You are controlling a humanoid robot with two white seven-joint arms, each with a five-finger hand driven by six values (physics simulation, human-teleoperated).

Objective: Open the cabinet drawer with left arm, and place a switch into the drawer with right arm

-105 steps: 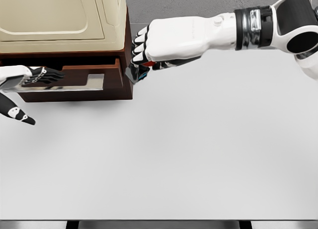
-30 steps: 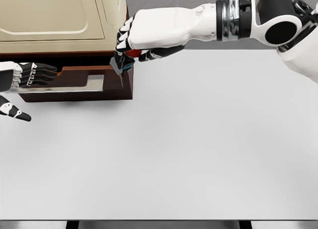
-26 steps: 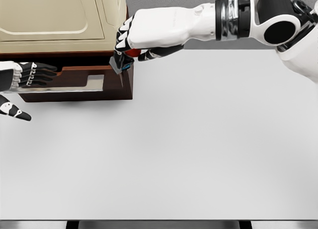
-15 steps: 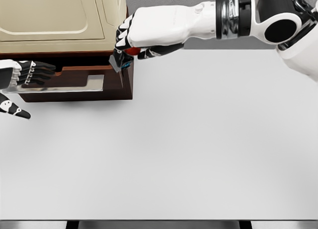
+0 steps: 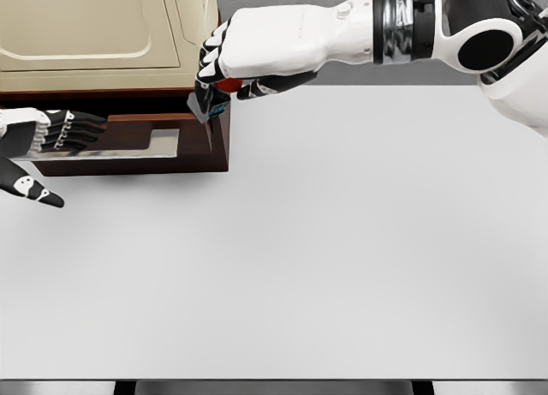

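right hand grips the switch over the open drawer's right corner; left hand, fingers apparently loose, by its front; cabinet overhangs.

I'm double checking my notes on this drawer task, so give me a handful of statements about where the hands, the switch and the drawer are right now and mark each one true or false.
1. The drawer is pulled out of the cabinet. True.
2. The switch lies on the white table. False: the right hand holds it in the air over the drawer's right end.
3. The left hand is at the drawer's left end. True.
4. The right arm comes in from the lower left of the picture. False: it enters from the upper right.
5. The switch already rests inside the drawer. False: it is in the right hand's grasp.
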